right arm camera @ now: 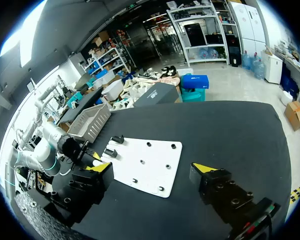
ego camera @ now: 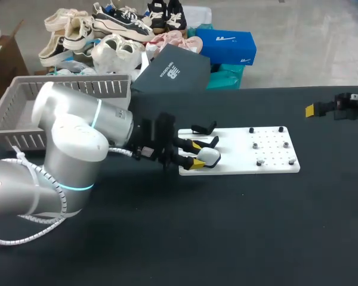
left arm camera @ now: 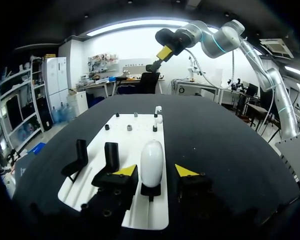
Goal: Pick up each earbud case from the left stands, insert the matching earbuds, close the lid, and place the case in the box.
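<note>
one white earbud case (left arm camera: 151, 162). three black stands (left arm camera: 111, 155), one under case. two white earbuds (left arm camera: 158, 109). one white board (ego camera: 238, 155). six small pegs (ego camera: 256, 145). one grey basket (ego camera: 9, 110).

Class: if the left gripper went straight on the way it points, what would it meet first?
The white earbud case on its stand, standing between the left gripper's open fingers, seemingly untouched.

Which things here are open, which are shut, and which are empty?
Left gripper: open, one finger on each side of the earbud case.
Earbud case: lid shut, upright on its stand.
Middle stand: empty.
Outer stand: empty.
Right gripper: open, holding nothing.
</note>
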